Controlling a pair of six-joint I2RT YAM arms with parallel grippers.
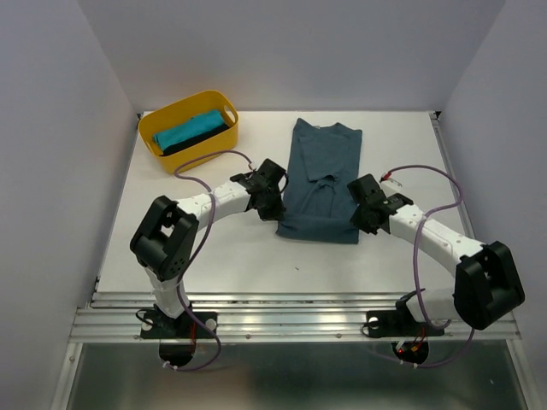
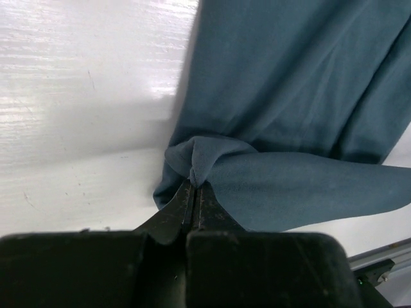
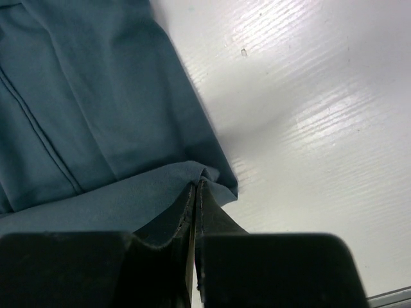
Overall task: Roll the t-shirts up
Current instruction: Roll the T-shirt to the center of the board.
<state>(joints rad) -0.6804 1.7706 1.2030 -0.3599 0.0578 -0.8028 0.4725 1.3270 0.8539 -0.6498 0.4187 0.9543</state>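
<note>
A slate-blue t-shirt (image 1: 323,175) lies folded lengthwise on the white table, collar end far, hem end near. My left gripper (image 1: 272,205) is shut on the hem's left corner, and the left wrist view shows the cloth (image 2: 276,115) bunched at the closed tips of this gripper (image 2: 194,185). My right gripper (image 1: 366,213) is shut on the hem's right corner; there the fabric (image 3: 96,115) puckers at the tips of the gripper (image 3: 196,186). A turquoise t-shirt (image 1: 181,132) and a black t-shirt (image 1: 205,137) lie inside the yellow tub.
The yellow oval tub (image 1: 190,158) stands at the table's far left corner. Grey walls enclose the table on three sides. A metal rail (image 1: 291,316) runs along the near edge by the arm bases. Purple cables loop over both arms.
</note>
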